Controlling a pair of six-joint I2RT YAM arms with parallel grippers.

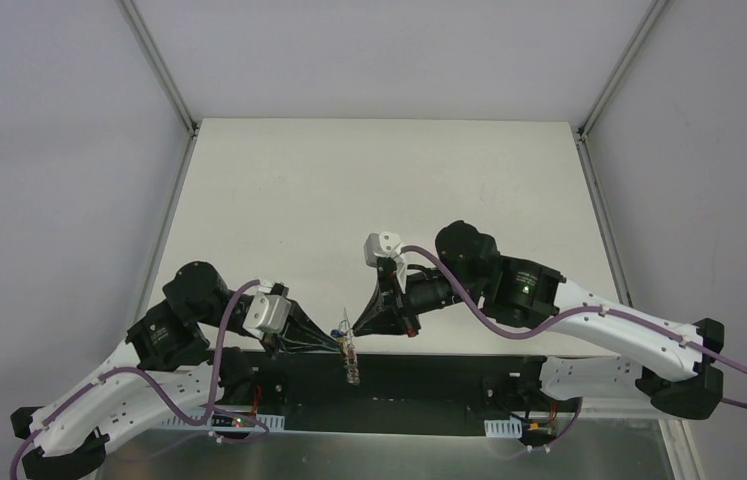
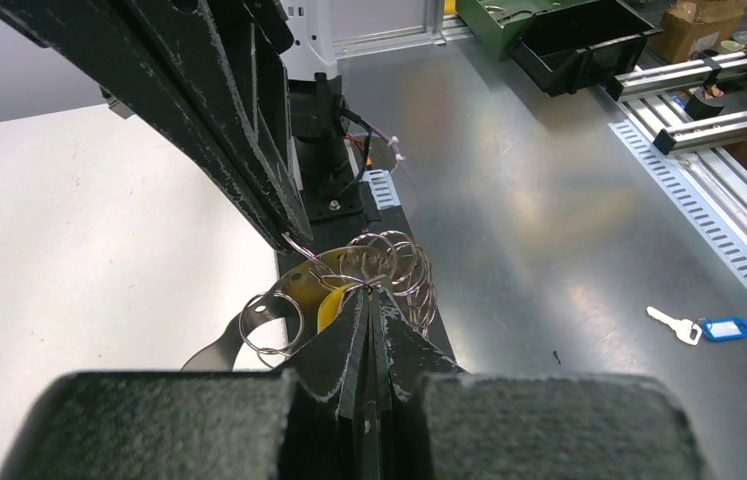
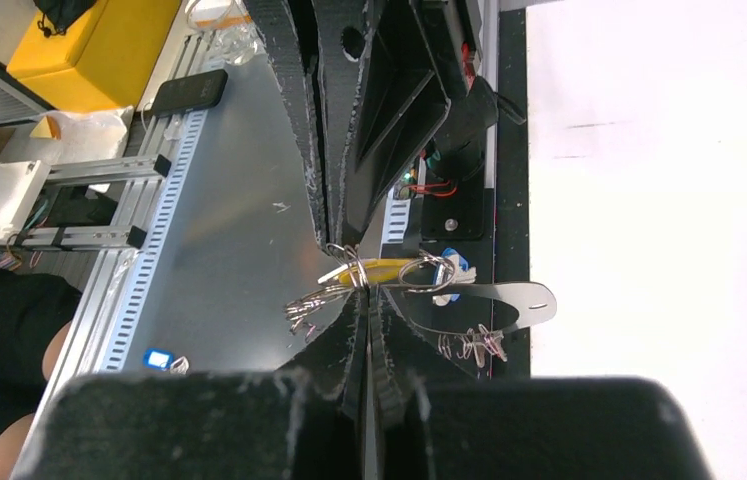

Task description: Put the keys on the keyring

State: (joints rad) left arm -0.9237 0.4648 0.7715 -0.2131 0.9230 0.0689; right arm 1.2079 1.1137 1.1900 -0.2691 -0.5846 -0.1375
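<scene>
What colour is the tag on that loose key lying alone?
Blue plastic tag; clearest in left wrist view.

left arm (image 1: pixel 114 395) and right arm (image 1: pixel 629 335) angled inward, left fingers (image 2: pixel 334 350) pinched tight, right fingers (image 3: pixel 334 345) likewise, tips close together

Looking down on a white worktop (image 1: pixel 379 180), boxed in by grey walls (image 1: pixel 49 150) and slanting aluminium posts (image 1: pixel 159 65). Showing a black strip (image 1: pixel 449 385) running along the near edge, bordering a shiny metal sheet (image 2: pixel 549 200). Catching, beyond that sheet, a white slotted rail (image 2: pixel 709 228), a green bin (image 2: pixel 489 25) sitting just beside a black bin (image 2: pixel 579 40), and a cardboard box (image 2: pixel 694 25). Picking up, from the right wrist, a yellow box (image 3: pixel 79 40) resting near a flat black phone (image 3: pixel 189 90).
</scene>
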